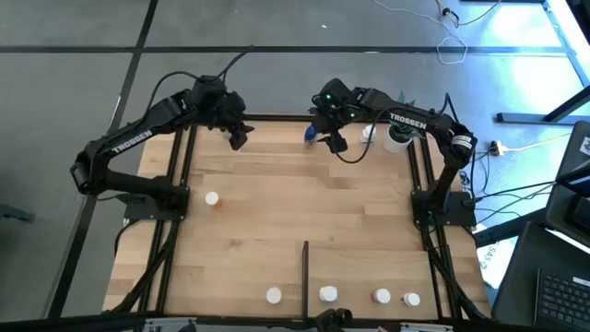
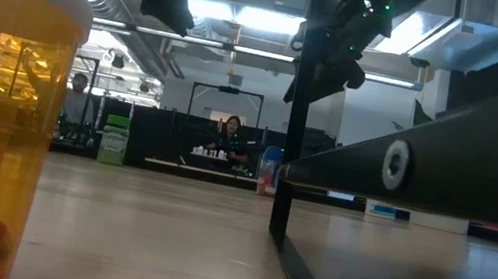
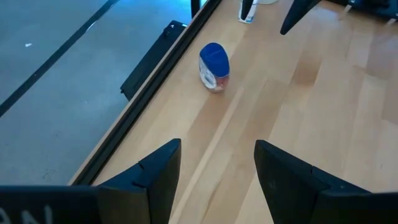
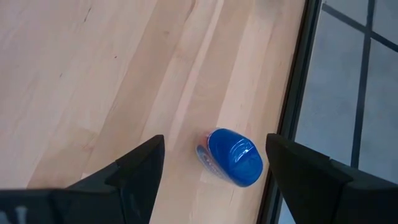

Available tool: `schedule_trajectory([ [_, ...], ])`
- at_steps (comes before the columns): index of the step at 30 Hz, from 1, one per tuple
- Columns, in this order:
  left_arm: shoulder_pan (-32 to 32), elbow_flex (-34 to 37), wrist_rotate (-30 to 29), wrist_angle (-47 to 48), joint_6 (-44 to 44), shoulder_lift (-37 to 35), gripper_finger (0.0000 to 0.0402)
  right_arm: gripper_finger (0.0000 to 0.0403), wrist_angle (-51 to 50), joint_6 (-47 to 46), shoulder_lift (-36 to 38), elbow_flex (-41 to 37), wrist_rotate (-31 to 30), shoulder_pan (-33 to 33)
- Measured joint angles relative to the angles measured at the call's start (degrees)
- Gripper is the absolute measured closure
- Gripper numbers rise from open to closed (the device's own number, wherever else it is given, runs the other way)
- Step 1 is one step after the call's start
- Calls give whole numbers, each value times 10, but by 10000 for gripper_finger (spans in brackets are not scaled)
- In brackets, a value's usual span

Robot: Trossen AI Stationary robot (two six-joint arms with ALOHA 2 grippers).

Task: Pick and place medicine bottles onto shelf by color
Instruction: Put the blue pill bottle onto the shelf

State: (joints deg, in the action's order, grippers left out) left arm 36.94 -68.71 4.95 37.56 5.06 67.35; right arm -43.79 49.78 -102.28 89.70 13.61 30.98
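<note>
right tool (image 4: pixel 214 165) jaws partly open, empty, hovering above blue-capped bottle (image 4: pixel 231 157) near table's far edge by black frame rail (image 4: pixel 292 106); left tool (image 3: pixel 217 168) partly open, empty, apart from same bottle; bottle round, glossy cap, seemingly tilted; table (image 1: pixel 304 203) pale wood planks; four white-capped bottles (image 1: pixel 328 294) along near edge beside thin black divider bar (image 1: pixel 305 272)
</note>
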Motion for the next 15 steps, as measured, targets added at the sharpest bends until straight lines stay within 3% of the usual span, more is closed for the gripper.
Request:
schedule_trajectory([
  [15, 0, 0, 0, 0, 0, 0, 204, 121, 12, 17, 0, 0, 0, 0],
])
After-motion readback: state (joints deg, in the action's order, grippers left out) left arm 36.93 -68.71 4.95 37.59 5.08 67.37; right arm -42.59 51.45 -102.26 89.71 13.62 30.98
